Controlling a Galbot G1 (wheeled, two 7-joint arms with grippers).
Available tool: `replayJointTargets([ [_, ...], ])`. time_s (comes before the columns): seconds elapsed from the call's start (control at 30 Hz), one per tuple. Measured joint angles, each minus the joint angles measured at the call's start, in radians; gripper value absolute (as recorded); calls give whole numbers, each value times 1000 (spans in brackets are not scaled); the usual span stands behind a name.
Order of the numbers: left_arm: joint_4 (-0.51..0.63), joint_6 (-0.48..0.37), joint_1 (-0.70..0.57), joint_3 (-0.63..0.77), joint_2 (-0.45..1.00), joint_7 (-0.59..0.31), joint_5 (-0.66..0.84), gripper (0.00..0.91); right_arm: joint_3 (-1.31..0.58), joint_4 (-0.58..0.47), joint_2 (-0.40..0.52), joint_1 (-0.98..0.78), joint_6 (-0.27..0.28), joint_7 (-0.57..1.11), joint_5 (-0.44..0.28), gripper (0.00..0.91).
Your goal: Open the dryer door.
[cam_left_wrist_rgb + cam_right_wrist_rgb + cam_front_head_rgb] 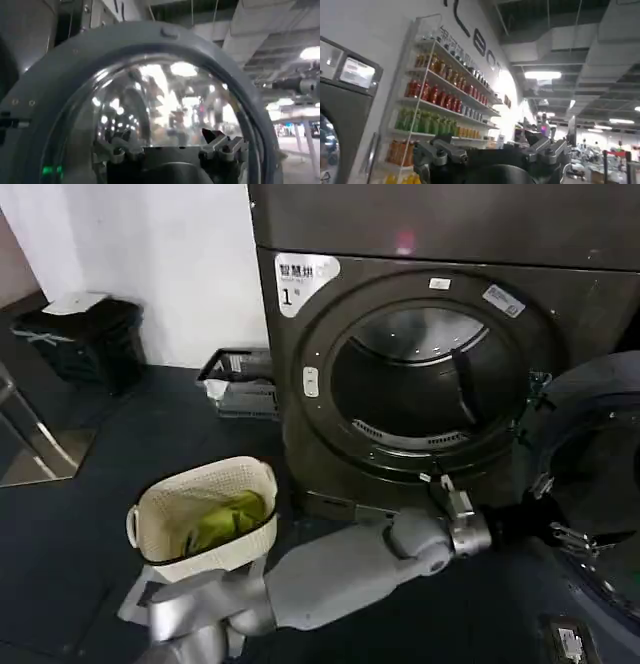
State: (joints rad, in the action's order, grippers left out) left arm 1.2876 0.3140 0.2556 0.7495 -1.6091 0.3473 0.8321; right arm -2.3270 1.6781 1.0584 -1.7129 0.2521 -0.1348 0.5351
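**Dryer door swung wide, arm at its inner face**

The dryer door (590,474) is seen open at the right of the dryer (420,374). The left gripper (170,150) is held near the glass, jaws spread, nothing gripped. A rebound could bring the door against the arm.

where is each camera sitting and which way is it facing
Head: looks down at the dryer, its open drum and swung-out dryer door; left arm reaches to the door.
Left wrist: behind the open left end effector, facing the door's inner glass.
Right wrist: faces shelves of bottles; open right end effector.
Head and left wrist share the door.
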Motion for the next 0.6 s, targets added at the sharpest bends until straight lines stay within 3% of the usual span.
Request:
replayJointTargets([
  [0.3,80,33,7,-22,10,-17,8,907,9,13,-9,6,-1,-7,-5,907],
  [0.6,183,36,20,-35,207,-18,24,907,28,24,-14,19,-3,-14,-11,907],
])
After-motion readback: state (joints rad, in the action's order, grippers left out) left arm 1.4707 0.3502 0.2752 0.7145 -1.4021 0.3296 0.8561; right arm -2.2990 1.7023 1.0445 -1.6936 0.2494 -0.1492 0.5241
